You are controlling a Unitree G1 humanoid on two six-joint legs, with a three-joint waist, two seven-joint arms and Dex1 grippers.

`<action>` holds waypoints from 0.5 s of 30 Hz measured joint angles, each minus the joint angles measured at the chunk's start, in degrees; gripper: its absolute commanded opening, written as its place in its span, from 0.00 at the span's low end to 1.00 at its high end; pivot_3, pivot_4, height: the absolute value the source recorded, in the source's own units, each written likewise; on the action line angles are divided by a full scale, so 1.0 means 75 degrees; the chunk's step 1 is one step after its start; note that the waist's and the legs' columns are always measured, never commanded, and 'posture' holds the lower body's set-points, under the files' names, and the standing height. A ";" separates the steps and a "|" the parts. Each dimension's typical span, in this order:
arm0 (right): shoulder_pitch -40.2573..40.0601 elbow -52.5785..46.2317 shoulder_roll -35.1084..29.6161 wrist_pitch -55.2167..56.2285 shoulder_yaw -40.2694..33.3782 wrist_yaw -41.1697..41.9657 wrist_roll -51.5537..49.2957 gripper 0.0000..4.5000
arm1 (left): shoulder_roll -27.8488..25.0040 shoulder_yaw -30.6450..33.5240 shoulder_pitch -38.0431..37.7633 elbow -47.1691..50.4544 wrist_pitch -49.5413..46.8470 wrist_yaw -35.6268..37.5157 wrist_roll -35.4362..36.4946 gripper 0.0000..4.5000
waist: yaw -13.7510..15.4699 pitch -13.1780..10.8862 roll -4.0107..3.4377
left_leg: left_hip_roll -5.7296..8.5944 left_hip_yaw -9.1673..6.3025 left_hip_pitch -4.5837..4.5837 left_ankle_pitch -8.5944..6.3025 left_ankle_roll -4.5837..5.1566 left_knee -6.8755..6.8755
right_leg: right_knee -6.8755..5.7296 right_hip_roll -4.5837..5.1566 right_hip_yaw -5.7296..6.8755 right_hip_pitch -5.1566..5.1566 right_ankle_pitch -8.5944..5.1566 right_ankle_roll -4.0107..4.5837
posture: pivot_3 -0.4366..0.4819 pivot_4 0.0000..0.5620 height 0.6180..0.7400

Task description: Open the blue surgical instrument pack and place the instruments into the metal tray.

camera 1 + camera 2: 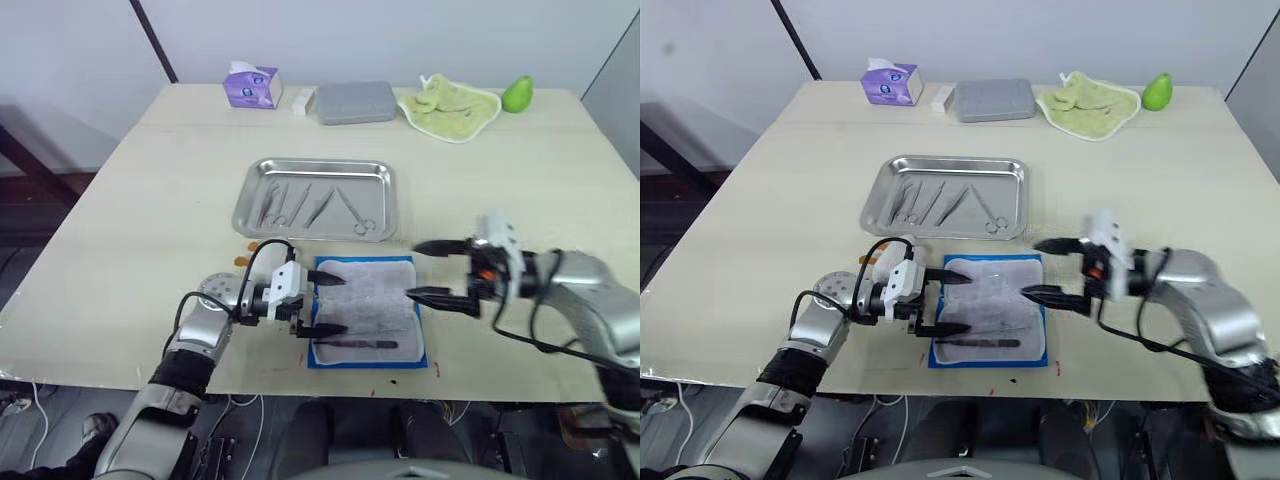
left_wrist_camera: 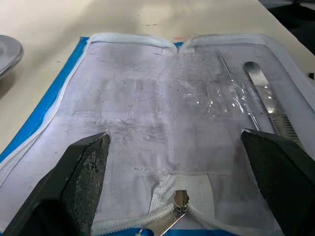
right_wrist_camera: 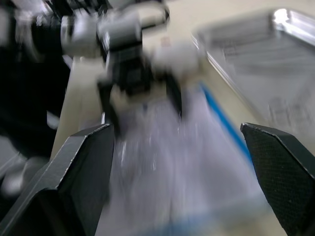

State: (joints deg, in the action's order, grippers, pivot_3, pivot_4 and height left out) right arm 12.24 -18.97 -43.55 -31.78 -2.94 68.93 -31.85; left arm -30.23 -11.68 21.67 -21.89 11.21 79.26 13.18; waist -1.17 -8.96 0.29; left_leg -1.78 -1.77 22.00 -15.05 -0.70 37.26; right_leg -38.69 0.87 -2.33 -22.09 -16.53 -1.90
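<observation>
Standing against a plain pale wall (image 1: 400, 30), a wide light-beige wooden tabletop (image 1: 130, 220); lying beneath, a dark floor (image 1: 30, 200) with cables.

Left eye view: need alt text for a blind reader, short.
An opened blue fabric instrument pack lies flat on a beige table, two metal instruments on its pale lining. The left gripper and right gripper flank it, jaws open. Beyond it, a shiny steel rectangular tray holds several thin instruments.
</observation>
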 measured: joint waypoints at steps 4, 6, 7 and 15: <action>-0.1025 -0.0127 -0.0732 0.0507 -0.0725 0.0568 -0.0052 0.99 | 0.0029 -0.0011 0.0100 -0.0144 0.0081 0.0085 0.0013 1.00 | 0.0020 -0.0002 0.0004 | -0.0004 -0.0001 -0.0006 0.0000 0.0000 0.0001 | 0.0007 -0.0007 -0.0001 0.0010 -0.0007 -0.0012 | 0.48 0.27 1.00; -0.1485 -0.0076 -0.1044 0.0744 -0.1149 0.0803 -0.0034 0.99 | 0.0019 -0.0009 0.0087 -0.0177 0.0118 0.0137 0.0036 1.00 | 0.0025 -0.0004 0.0007 | -0.0004 0.0002 -0.0007 0.0000 0.0000 0.0000 | 0.0020 -0.0006 -0.0002 0.0018 -0.0007 -0.0013 | 0.48 0.27 1.00; -0.1768 -0.0068 -0.1179 0.0913 -0.1432 0.0946 -0.0033 0.99 | 0.0000 -0.0004 0.0095 -0.0200 0.0129 0.0157 0.0037 1.00 | 0.0015 -0.0004 0.0008 | -0.0005 0.0005 -0.0011 0.0000 0.0000 0.0000 | 0.0022 -0.0006 -0.0006 0.0022 -0.0007 -0.0013 | 0.48 0.27 1.00; -0.2384 -0.0351 -0.1422 0.1289 -0.1876 0.1143 -0.0048 0.99 | -0.0069 0.0047 0.0078 -0.0282 0.0245 0.0297 0.0075 1.00 | -0.0046 -0.0008 0.0013 | -0.0026 0.0006 -0.0025 -0.0001 -0.0001 -0.0002 | 0.0029 -0.0024 -0.0005 0.0039 -0.0008 -0.0014 | 0.48 0.27 1.00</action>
State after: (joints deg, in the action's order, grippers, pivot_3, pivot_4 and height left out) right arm -5.64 -21.60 -54.22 -22.12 -17.00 77.50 -32.21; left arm -30.75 -11.33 22.25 -24.00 13.05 81.49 13.74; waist -1.51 -9.01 0.39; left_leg -1.97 -1.73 21.82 -15.06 -0.71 37.24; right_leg -38.47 0.69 -2.36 -21.80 -16.59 -2.01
